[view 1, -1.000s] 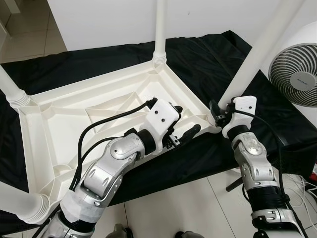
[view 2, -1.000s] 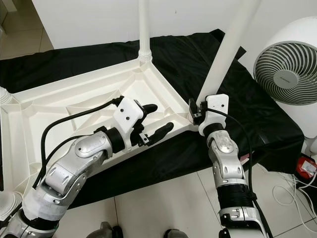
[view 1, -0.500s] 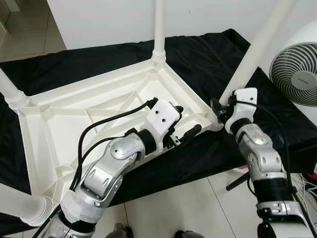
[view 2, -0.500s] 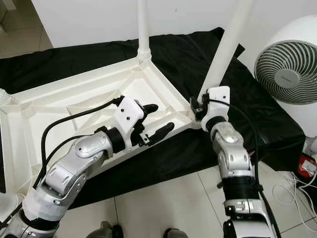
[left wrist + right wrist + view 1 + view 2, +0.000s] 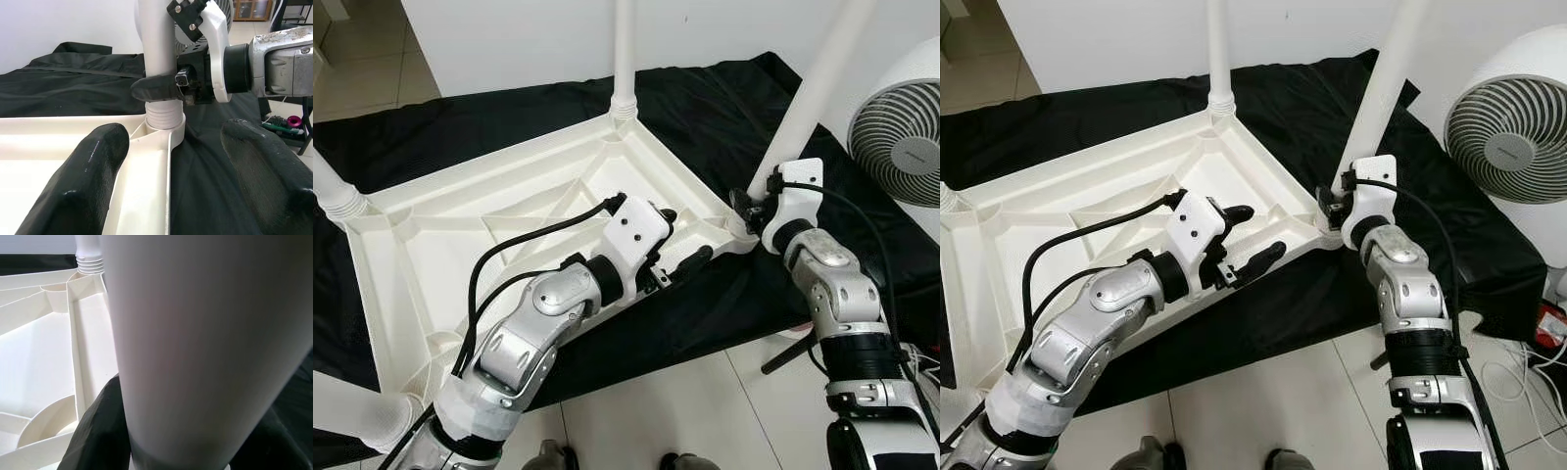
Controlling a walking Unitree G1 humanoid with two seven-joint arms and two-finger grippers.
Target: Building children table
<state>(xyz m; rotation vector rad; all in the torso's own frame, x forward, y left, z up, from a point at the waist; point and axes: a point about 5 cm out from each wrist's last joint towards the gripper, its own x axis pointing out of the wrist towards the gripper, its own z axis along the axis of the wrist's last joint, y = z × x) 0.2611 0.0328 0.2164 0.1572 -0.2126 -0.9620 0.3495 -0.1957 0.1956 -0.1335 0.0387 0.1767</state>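
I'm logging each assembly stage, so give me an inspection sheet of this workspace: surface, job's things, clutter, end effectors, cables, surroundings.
Surface: black cloth spread over a table on a tiled floor.
Job's things: white tabletop lies upside down; table leg stands in the near right corner socket, tilted; other legs stand at the other corners.
Clutter: nothing seen.
End effectors: right end effector shut on the table leg just above the socket; left end effector open, straddling the tabletop's near rim.
Cables: black cable loops along the left arm; loose wires lie on the floor.
Surroundings: white fan, white wall.
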